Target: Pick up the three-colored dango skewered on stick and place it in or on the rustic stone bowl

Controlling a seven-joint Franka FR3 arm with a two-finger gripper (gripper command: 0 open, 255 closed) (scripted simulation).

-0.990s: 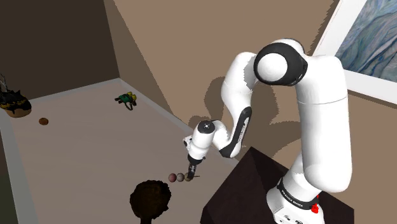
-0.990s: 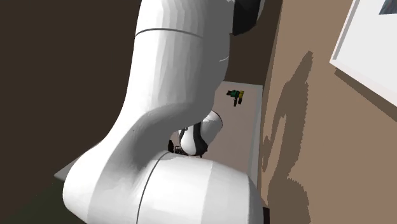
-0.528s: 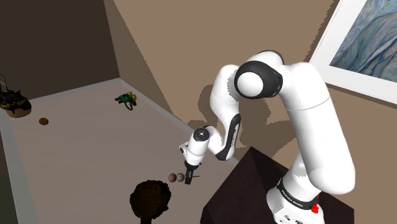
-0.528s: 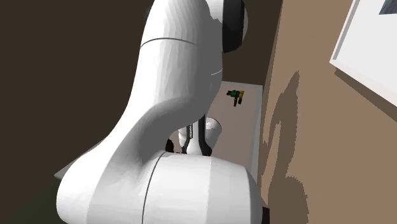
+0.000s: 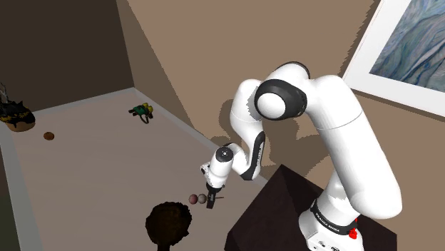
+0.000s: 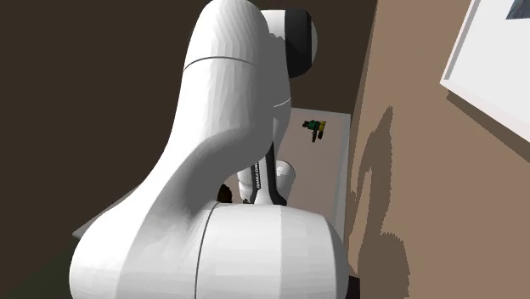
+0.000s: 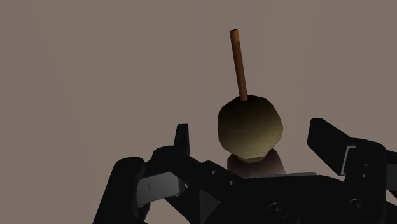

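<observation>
The dango [image 5: 195, 198] lies on the pale table near the stand, two of its round balls showing and the third hidden behind my gripper [image 5: 210, 202]. In the wrist view an olive ball [image 7: 250, 127] with a brown stick [image 7: 239, 63] poking out of it, and a reddish ball behind it, sit between my gripper's [image 7: 251, 132] black fingers [image 7: 182, 139]. The fingers stand apart on either side and do not touch the ball. The dark rough stone bowl [image 5: 169, 222] stands close by, towards the shoulder view's lower left.
A green and yellow object [image 5: 142, 110] lies near the far wall, also seen past the arm [image 6: 316, 127]. A small brown item [image 5: 48, 135] and a dark cluttered object [image 5: 16, 114] sit at the table's far left. The dark stand [image 5: 285, 214] is at lower right.
The arm has folded lower and the gripper has come down and slightly left, from beside the dango's end to around its last ball. The dango has not moved.
</observation>
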